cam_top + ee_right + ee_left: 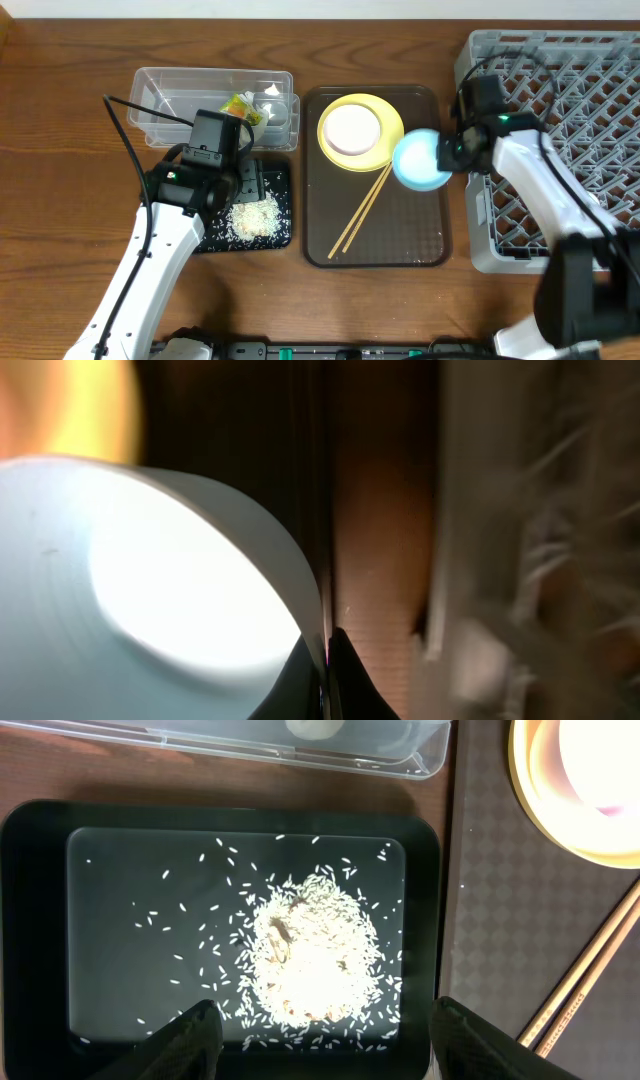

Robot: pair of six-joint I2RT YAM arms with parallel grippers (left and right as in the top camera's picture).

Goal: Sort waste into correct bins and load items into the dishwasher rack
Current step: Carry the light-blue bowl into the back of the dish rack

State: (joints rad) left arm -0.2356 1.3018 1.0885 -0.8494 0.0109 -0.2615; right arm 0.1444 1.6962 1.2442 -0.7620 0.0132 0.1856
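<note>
At the right edge of the brown tray (420,235), my right pincer (325,660) is pinched nearly closed on the rim of the light blue bowl (150,580). One finger is inside the wall and one outside, and the bowl is tipped so its hollow faces my wrist camera. I cannot tell whether its underside touches the tray. Just to the right of it stands the grey dishwasher rack (570,90), with nothing of the task's in it that I can see. To the bowl's left, on the same tray, the yellow plate (388,128) carries the white/pinkish bowl (350,128), and the chopsticks (362,212) slant down from the plate's lower edge. Over on my other side, my left pincer (322,1020) hangs spread wide with nothing between its fingers, above the near part of the black tray (35,920). The rice (310,960) is heaped in the right half of that tray, with loose grains scattered round. Beyond it lies the clear tub (170,95), and the green-and-orange wrapper (240,107) lies inside it near its right end.
</note>
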